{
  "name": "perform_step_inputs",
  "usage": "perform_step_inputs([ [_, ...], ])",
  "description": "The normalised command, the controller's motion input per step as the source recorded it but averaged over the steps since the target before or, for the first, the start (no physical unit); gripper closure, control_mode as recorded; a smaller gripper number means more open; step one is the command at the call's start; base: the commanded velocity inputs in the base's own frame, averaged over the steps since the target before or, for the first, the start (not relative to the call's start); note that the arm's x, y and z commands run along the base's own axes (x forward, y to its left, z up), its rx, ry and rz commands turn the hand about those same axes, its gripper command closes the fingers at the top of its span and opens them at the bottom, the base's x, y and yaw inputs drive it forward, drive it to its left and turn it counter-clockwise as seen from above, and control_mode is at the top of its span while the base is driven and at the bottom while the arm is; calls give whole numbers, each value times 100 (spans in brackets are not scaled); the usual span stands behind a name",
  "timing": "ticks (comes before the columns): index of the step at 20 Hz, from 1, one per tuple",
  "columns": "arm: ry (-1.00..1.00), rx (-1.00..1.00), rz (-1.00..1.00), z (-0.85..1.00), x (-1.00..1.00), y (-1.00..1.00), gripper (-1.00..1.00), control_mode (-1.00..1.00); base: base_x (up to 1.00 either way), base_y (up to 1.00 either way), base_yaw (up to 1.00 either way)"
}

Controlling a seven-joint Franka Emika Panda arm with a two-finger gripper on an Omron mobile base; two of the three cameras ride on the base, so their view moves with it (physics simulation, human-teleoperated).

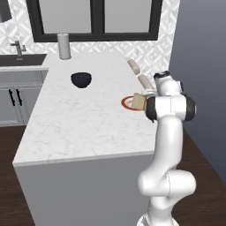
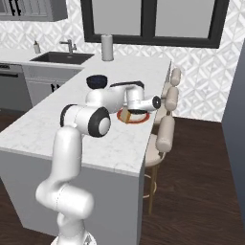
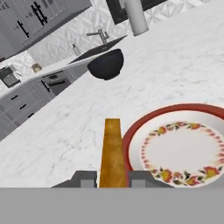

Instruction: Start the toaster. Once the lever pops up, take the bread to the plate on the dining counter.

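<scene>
Over the worktop (image 1: 79,128), the end effector (image 3: 112,179) grips the bread (image 3: 112,153) edge-on beside the plate (image 3: 183,151); best shift it over the pale centre before lowering.

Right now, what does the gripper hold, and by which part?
The gripper holds the bread edge-on, by its end nearest the hand, beside the plate.

plate (image 3: 175,153): red-orange rim, pale centre, floral ring
bread (image 3: 112,153): tan-orange
counter (image 3: 65,131): white, grey-veined marble
bowl (image 3: 106,64): dark
</scene>
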Motion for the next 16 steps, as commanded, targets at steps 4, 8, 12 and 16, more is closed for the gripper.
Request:
perform_step_inputs([
  [4,0,0,0,-4,38,0,100,-100,0,0,0],
  [8,2,0,0,2,50,0,100,-100,0,0,0],
  [12,3,0,0,-4,58,0,100,-100,0,0,0],
  [16,0,-2,2,-21,48,-11,100,-100,0,0,0],
])
